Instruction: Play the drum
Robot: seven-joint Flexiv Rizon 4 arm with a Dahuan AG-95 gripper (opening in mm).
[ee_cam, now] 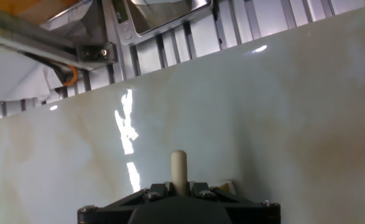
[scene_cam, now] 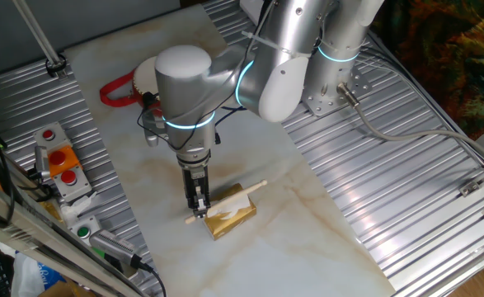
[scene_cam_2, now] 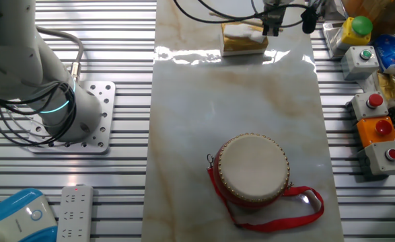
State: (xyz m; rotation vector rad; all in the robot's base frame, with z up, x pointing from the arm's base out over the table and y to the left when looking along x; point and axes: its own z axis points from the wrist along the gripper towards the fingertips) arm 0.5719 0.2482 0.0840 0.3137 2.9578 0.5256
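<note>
The drum (scene_cam_2: 253, 167), red-bodied with a cream head and a red strap (scene_cam_2: 278, 214), stands on the marble board near one end. In one fixed view only its edge and strap (scene_cam: 114, 91) show behind the arm. At the board's other end, a pale wooden drumstick (scene_cam: 240, 195) lies across a gold block (scene_cam: 232, 218). My gripper (scene_cam: 196, 200) points down at the stick's lower end. In the hand view the stick (ee_cam: 179, 165) sticks out between the jaws, which sit tight against both its sides. The gripper (ee_cam: 180, 186) is far from the drum.
The marble board (scene_cam_2: 237, 101) lies on a ribbed metal table. Button boxes (scene_cam_2: 379, 128) line one side (scene_cam: 56, 165). The arm's base (scene_cam_2: 83, 121) is bolted at the other side. A power strip (scene_cam_2: 76, 212) and a blue device (scene_cam_2: 15, 215) lie near a corner.
</note>
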